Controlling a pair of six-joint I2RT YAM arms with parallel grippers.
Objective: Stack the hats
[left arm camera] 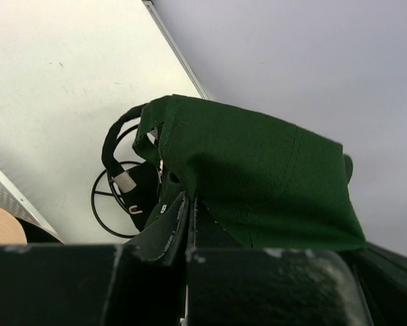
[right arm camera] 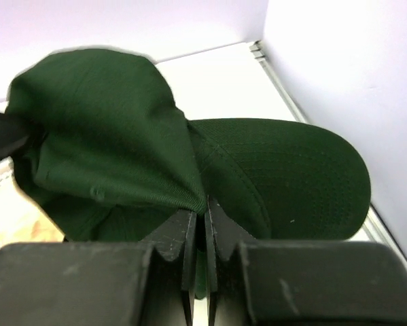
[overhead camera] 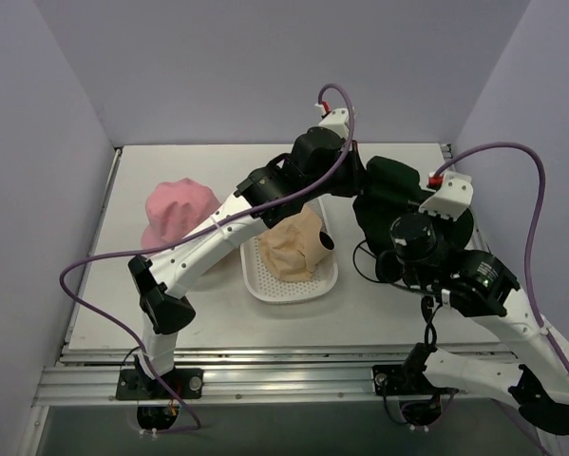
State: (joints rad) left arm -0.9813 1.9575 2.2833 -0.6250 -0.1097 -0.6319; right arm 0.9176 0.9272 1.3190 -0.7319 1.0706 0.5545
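A dark green hat point(overhead camera: 390, 180) hangs between both grippers over the back right of the table. My left gripper point(left arm camera: 189, 202) is shut on a fold of the green hat's point(left arm camera: 257, 183) crown. My right gripper point(right arm camera: 206, 207) is shut on the green hat's point(right arm camera: 108, 136) fabric where crown meets brim point(right arm camera: 298, 180). A black hat point(left arm camera: 143, 193) with a small white logo sits on a wire stand below it. The beige hat point(overhead camera: 293, 245) rests in the white tray. The pink hat point(overhead camera: 180, 211) lies at the left.
The white perforated tray point(overhead camera: 293, 287) sits mid-table under the left arm. The stand's thin wire loop point(left arm camera: 101, 207) shows beside the black hat. The enclosure's walls stand close at the back and right point(right arm camera: 339, 75).
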